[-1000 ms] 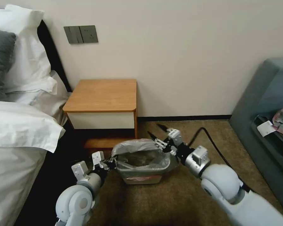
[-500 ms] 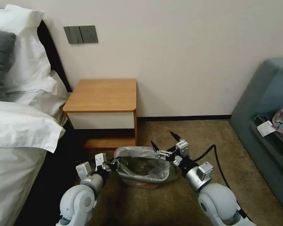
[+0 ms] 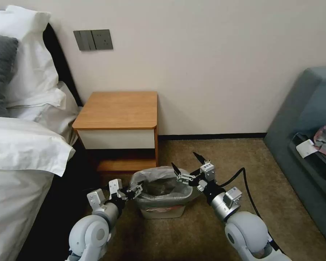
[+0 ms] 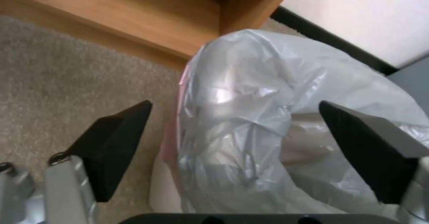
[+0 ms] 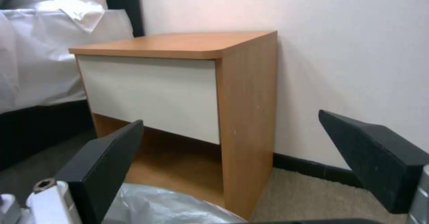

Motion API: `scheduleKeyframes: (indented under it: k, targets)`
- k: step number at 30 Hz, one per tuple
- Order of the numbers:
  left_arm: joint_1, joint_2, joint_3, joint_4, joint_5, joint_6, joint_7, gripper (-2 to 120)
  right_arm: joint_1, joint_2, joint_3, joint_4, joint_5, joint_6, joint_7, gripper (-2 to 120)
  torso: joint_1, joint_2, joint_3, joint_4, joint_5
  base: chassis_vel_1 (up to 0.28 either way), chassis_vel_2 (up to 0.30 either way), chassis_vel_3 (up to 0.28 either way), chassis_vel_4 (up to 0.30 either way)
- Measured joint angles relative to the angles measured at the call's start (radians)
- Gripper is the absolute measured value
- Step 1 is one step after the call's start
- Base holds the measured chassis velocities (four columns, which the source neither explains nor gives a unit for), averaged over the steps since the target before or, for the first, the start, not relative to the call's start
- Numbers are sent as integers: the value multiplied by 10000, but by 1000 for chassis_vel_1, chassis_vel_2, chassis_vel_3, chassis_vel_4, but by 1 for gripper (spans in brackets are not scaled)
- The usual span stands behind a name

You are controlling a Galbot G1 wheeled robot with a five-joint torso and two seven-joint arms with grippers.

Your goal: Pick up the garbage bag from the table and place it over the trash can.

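The wrinkly translucent grey plastic garbage bag [image 3: 159,183] with a pink edge lines the small beige plastic trash can [image 3: 163,211] on the carpet before the orange-brown wooden table [image 3: 117,110]. The left gripper [image 3: 136,189] and right gripper [image 3: 186,167] flank it, both with fingers spread.

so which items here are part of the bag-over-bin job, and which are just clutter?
Job:
garbage bag, draped over the bin
trash can, on the carpet
table, bare top
left gripper, open at the bag's side
right gripper, open above the rim

Lying about:
bed pillows
sofa
wall switches
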State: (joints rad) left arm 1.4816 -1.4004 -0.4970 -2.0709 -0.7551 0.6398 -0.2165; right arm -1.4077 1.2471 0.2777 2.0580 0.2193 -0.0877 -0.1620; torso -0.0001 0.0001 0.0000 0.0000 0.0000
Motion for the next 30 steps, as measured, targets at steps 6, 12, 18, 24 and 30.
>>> scheduleKeyframes:
  k: [6,12,18,24,30]
  targets:
    - [33,179,-94,27,301,-55,42,97,8,37,2,1,-11,1,-4,100,0,0,0,0,-1,0,0,0,0]
    - [-24,406,-3,199,2357,-1491,561,100,-130,540,26,-29,-1017,11,1440,100,0,-1,0,0,-1,0,0,0,0]
    - [-397,965,-33,1080,3934,-4293,906,100,-817,1306,313,-450,-2028,454,3193,100,1,-1,0,-1,-1,0,0,0,0]
    - [-261,1157,-127,1613,4397,-5573,1179,100,-1276,2138,907,-929,-2782,2071,3452,100,1,0,0,0,-1,0,0,0,0]
    - [-184,981,-144,1952,4644,-6295,1447,100,-1342,2347,1084,-982,-2843,2321,3248,100,1,0,0,0,-1,0,0,0,0]
